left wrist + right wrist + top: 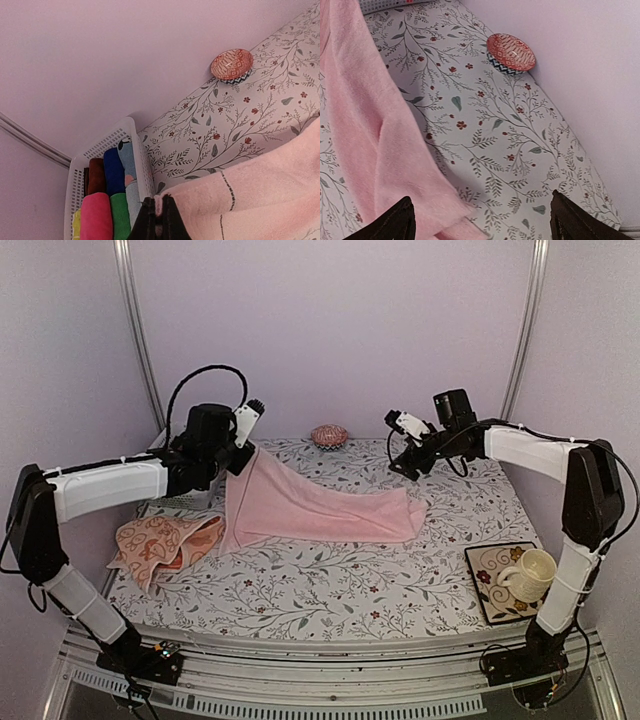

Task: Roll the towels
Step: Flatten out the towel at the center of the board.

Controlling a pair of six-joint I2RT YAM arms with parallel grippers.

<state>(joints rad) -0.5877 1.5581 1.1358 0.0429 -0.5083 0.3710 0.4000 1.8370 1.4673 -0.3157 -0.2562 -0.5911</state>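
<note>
The plain pink towel point(310, 505) stretches across the middle of the table, its left corner lifted off the cloth. My left gripper point(240, 455) is shut on that corner, and the left wrist view shows the pink towel point(260, 190) pinched between the dark fingers of the left gripper point(159, 200). My right gripper point(405, 455) hovers above the towel's right end, open and holding nothing. In the right wrist view the right gripper point(482, 220) stands wide apart over the pink towel's point(380, 130) edge. The peach patterned towel point(165, 540) lies crumpled at the left.
A white basket point(107, 150) of rolled coloured cloths stands at the back left. A small red patterned bowl point(329, 435) sits by the back wall. A patterned tray point(490, 565) with a cream mug point(530, 575) is at the front right.
</note>
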